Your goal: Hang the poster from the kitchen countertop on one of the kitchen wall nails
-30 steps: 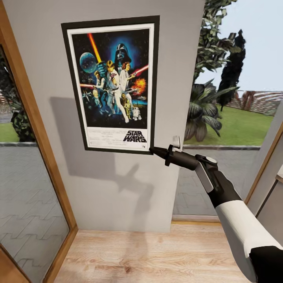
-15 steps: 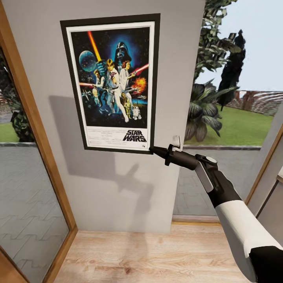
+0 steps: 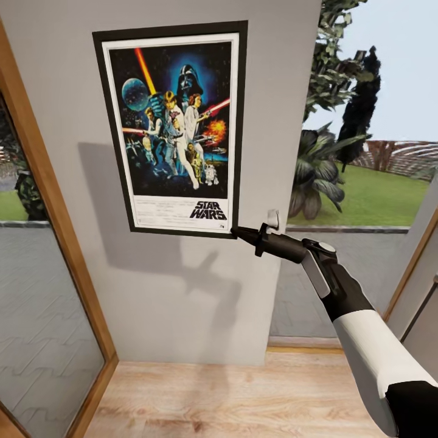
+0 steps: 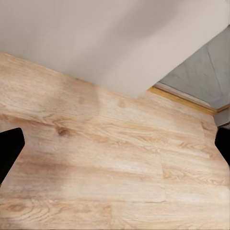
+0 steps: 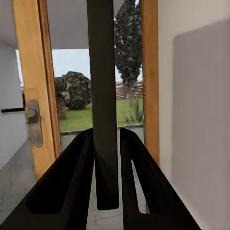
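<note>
The poster [image 3: 173, 128] is held in the air in front of the grey wall panel [image 3: 182, 292], upright in portrait, its black frame and white border square to the panel's edges, the logo along the bottom. From where I stand, the right arm [image 3: 359, 328] reaches up from about five o'clock toward the poster's lower right corner, and the right gripper [image 3: 234, 230] meets that corner at the very edge of the frame. Looking along the fingers from the right wrist, the two dark fingers [image 5: 79, 187] are pressed on either side of the poster's thin black edge [image 5: 105, 120], which runs straight between them, so the gripper is clenched on the poster's frame. The poster's shadow falls on the wall toward seven o'clock of it, with the arm's shadow below. At nine o'clock of the panel stands a glazed door with a light wooden frame [image 3: 55, 219]; at three o'clock, greenery [image 3: 316, 176] and lawn [image 3: 371, 194] show through glass. The pale wood floor [image 3: 243, 395] lies at the foot of the wall. The left wrist camera looks down on that same floor [image 4: 110, 163] and the wall's foot; the left gripper's [image 4: 115, 153] dark fingertips [image 4: 9, 148] show at opposite edges of the picture, wide apart, with nothing between them.
</note>
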`<state>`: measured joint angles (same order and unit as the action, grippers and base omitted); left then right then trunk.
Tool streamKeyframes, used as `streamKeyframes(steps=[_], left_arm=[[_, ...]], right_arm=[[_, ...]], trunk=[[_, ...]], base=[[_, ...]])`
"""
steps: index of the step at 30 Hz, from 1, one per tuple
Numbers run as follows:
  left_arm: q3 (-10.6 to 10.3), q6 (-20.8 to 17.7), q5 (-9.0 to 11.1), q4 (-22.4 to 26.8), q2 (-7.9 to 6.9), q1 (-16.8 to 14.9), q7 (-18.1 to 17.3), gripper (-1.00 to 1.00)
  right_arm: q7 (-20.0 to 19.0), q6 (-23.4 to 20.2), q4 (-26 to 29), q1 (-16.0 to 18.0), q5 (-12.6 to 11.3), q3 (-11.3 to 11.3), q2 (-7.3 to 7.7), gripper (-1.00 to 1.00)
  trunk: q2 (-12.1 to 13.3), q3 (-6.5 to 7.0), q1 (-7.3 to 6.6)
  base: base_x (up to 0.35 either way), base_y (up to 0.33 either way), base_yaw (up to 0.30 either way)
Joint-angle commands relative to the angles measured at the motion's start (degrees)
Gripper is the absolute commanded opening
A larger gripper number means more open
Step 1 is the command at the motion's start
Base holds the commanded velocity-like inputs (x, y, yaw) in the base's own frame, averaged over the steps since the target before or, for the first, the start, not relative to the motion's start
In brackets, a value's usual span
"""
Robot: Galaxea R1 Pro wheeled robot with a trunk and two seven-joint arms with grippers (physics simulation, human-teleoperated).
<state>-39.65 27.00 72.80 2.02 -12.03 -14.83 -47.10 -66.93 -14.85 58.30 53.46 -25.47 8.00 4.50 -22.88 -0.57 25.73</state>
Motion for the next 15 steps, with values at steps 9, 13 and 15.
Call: streamKeyframes(steps=[9, 13, 15], left_arm=[[-0.5, 0.2, 0.4, 0.0, -0.02, 0.0, 0.0, 1.00], [-0.4, 0.2, 0.4, 0.0, -0.02, 0.0, 0.0, 1.00], [-0.4, 0.2, 0.4, 0.0, -0.02, 0.0, 0.0, 1.00]], right_arm=[[0.0, -0.7, 0.0, 0.0, -0.6, 0.1, 0.07, -1.00], [0.0, -0.7, 0.0, 0.1, -0.6, 0.1, 0.07, -1.00], [0.0, -0.7, 0.0, 0.1, -0.6, 0.1, 0.07, -1.00]], trunk=[[0.0, -0.06, 0.06], [0.0, -0.06, 0.06], [0.0, -0.06, 0.06]], base=[[0.110, 0.019, 0.000], [0.107, 0.002, 0.000], [0.246, 0.001, 0.000]])
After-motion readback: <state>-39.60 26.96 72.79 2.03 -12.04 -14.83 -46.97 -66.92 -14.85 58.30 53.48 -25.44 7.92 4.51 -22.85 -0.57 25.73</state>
